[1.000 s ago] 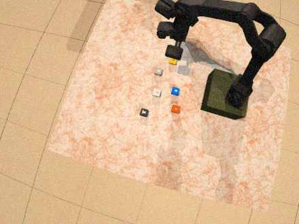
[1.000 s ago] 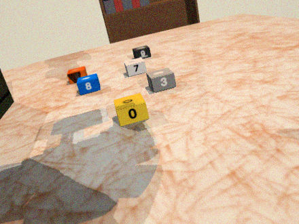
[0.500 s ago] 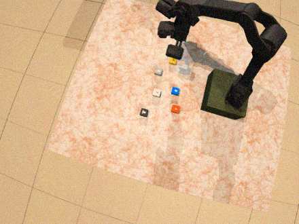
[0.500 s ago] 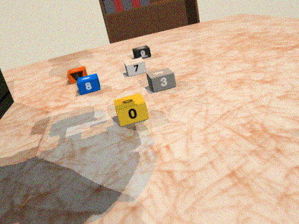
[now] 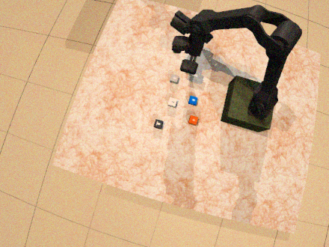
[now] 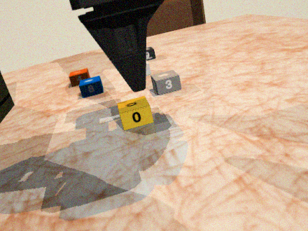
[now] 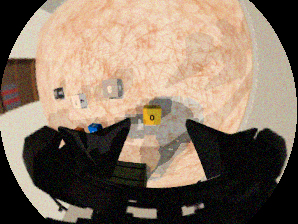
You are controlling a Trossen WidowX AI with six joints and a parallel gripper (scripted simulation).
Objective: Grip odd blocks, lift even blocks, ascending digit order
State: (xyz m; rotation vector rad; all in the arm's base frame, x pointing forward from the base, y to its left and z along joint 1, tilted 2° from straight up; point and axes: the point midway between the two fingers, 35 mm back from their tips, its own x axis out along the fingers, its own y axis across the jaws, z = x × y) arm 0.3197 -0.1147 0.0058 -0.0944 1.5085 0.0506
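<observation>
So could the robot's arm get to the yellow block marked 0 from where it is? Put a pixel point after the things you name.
Probably yes: the open gripper (image 5: 189, 67) (image 7: 158, 121) hangs above the yellow block (image 6: 135, 113) (image 7: 152, 115), with nothing visible between.

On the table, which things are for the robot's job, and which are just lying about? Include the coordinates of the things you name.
For the job:
- yellow block (image 6: 136, 113) (image 7: 152, 115)
- gray block (image 5: 174, 78) (image 6: 166, 82) (image 7: 113, 89)
- white block (image 5: 172, 102) (image 7: 79, 101)
- blue block (image 5: 193, 100) (image 6: 91, 87) (image 7: 95, 128)
- orange block (image 5: 193, 120) (image 6: 79, 77)
- black block (image 5: 158, 123) (image 6: 150, 53) (image 7: 59, 93)
- gripper (image 5: 189, 66) (image 7: 158, 121), which handles them

Just lying about:
- no loose things that I can see

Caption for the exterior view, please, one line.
The open hand hangs above the yellow block marked 0, with the gray 3 block nearby.
</observation>
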